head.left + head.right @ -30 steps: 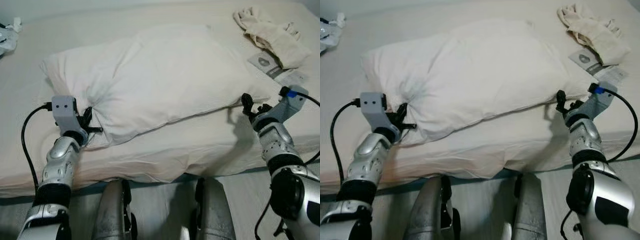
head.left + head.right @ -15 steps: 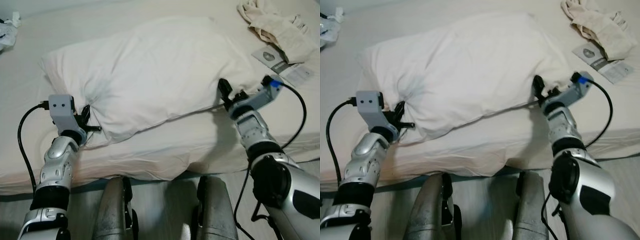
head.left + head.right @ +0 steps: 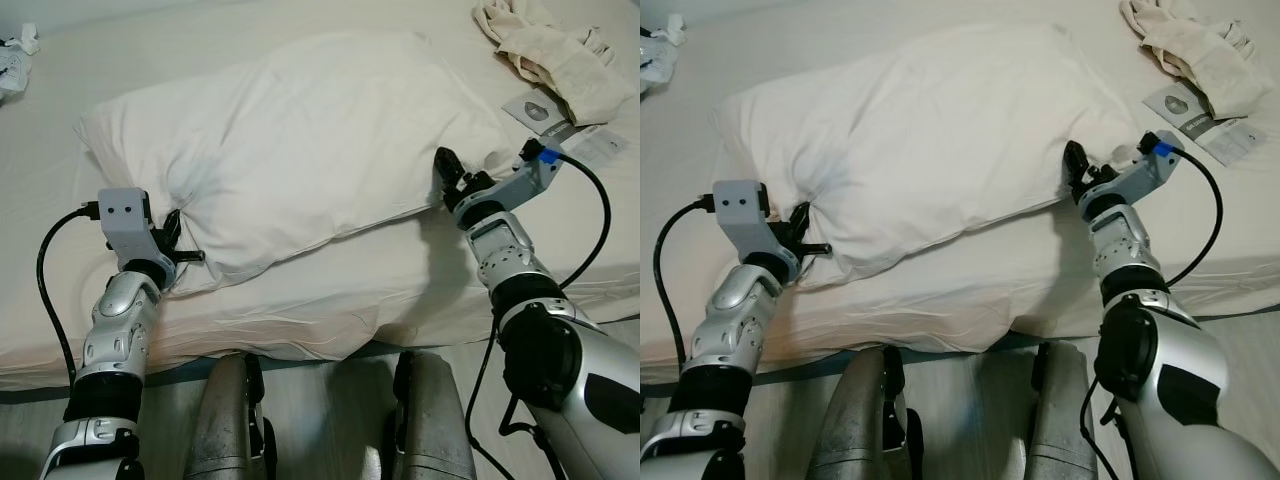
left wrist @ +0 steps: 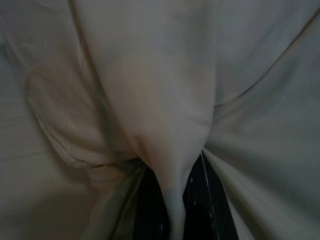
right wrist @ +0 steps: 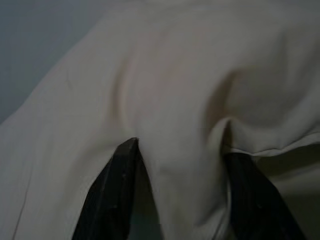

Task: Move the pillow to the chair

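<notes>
A big white pillow (image 3: 300,140) lies across the cream bed (image 3: 380,290) in front of me. My left gripper (image 3: 172,242) is shut on the pillow's near left corner; in the left wrist view its black fingers (image 4: 150,200) pinch a fold of the pillowcase (image 4: 165,120). My right gripper (image 3: 447,178) is pressed against the pillow's right edge. In the right wrist view its fingers (image 5: 112,190) stand open with a bulge of the pillow fabric (image 5: 180,150) between them.
Crumpled cream cloth (image 3: 555,55) and a printed card (image 3: 545,112) lie on the bed at the far right. A small white object (image 3: 15,60) sits at the far left. My legs (image 3: 330,420) stand against the bed's front edge.
My right gripper has swung left from beside the pillow until it met the pillow's right edge, with fabric now between its fingers. The left gripper has kept its hold on the corner.
</notes>
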{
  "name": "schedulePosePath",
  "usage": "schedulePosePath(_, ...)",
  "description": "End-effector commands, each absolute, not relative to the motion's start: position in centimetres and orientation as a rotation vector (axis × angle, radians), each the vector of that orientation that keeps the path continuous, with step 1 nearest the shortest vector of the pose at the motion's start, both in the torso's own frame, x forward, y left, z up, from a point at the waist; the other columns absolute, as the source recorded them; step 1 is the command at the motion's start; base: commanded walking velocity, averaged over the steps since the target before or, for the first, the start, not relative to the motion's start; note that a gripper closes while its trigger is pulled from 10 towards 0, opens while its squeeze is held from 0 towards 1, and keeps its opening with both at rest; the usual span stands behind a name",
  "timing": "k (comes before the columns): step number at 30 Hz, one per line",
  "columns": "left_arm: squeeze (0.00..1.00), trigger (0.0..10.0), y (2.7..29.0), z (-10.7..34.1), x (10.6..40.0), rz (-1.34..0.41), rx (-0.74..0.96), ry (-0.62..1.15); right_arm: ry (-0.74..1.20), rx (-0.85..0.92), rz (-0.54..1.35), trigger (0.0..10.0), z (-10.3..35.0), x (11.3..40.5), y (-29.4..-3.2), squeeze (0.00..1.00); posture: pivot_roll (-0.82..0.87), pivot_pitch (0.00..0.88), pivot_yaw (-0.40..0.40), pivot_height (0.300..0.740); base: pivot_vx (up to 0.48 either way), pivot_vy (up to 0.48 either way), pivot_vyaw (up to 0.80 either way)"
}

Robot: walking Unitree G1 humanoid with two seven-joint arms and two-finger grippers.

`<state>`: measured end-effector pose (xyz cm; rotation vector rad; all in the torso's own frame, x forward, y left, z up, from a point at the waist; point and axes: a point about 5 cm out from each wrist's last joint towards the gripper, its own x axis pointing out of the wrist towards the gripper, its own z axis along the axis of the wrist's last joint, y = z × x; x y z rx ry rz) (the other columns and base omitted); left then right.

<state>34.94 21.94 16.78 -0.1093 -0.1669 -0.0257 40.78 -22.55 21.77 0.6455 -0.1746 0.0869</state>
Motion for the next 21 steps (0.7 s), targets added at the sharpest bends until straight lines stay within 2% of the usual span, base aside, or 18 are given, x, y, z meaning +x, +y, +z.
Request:
schedulePosePath(1,0.00,10.0,21.7,14.8,34.6,-0.024,-0.121,-0.086,-0.132,0.648,0.096,0.0,20.7,40.6,-22.4,0.00,0.15,0.434,0.061,0.566,0.000,0.000,0.00)
schedulePosePath(10,0.00,10.0,21.5,14.6,34.8,-0.025,-0.133,-0.074,-0.119,0.588,0.088,0.0,20.4,40.4,-22.8,0.00,0.13,0.416,0.052,0.566,0.000,0.000,0.00)
schedulePosePath(11,0.00,10.0,21.3,14.3,34.8,-0.025,-0.135,-0.060,-0.111,0.532,0.102,0.0,20.1,40.3,-22.7,0.00,0.12,0.406,0.048,0.566,0.000,0.000,0.00)
schedulePosePath(17,0.00,10.0,21.1,14.1,34.9,-0.012,-0.166,-0.071,-0.128,0.495,0.142,0.0,19.4,40.0,-22.4,0.00,0.08,0.355,0.032,0.566,0.000,0.000,0.00)
schedulePosePath(21,0.00,10.0,20.6,14.5,35.0,-0.022,-0.208,-0.091,-0.145,0.430,0.170,0.0,19.2,39.8,-22.1,0.00,0.04,0.291,0.017,0.566,0.000,0.000,0.00)
